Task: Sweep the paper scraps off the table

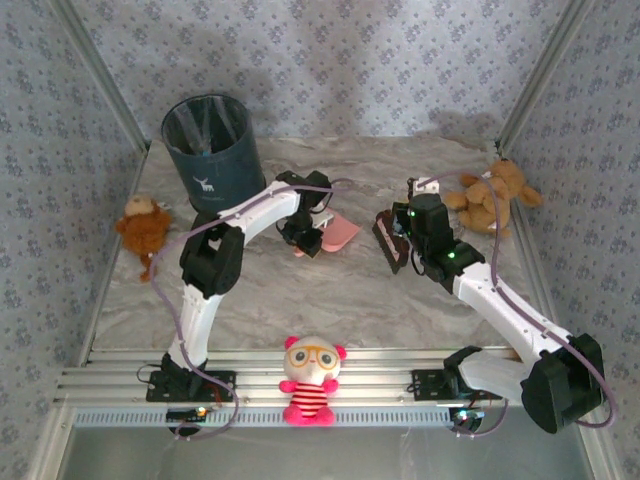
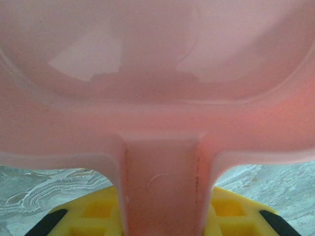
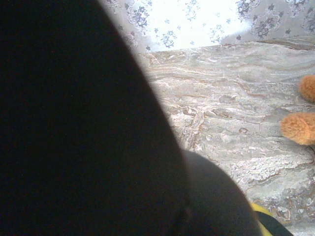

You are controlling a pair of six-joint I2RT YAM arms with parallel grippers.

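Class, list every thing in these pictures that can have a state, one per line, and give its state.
pink dustpan, held by its handle in the left gripper
dark brush, held in the right gripper
left gripper, shut on the pink dustpan
right gripper, shut on the dark brush
blue bin, upright, open at the top
pink doll, upright
tan teddy bear, sprawled
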